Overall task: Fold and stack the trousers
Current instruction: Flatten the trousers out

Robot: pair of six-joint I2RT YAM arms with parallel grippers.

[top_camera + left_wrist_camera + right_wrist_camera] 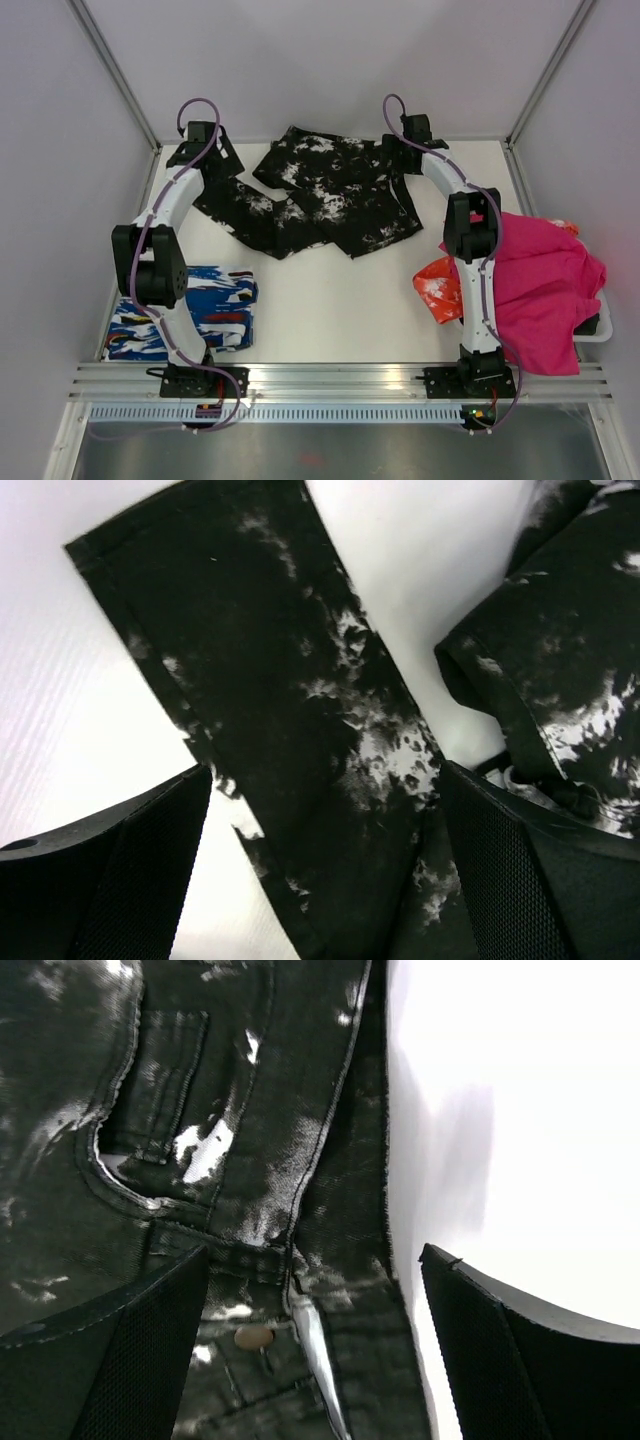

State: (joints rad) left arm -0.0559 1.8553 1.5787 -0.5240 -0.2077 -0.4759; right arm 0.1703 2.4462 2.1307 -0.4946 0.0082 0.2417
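Observation:
The trousers [320,195], black with white splatter, lie crumpled and spread across the back of the table. My left gripper [218,162] hovers over their left end. In the left wrist view it [325,880] stands open, with one trouser leg [290,700] running between the fingers and its hem at the upper left. My right gripper [400,152] is at the trousers' back right corner. In the right wrist view it [315,1360] is open over the waistband [350,1210], beside a pocket and a button [253,1337]. Neither gripper holds cloth.
A folded blue-white-red streaked garment [185,310] lies at the near left beside the left arm. A magenta cloth [540,285] drapes over a white tray [598,330] at the right, with an orange-white item [437,285] next to the right arm. Frame posts and walls enclose the table.

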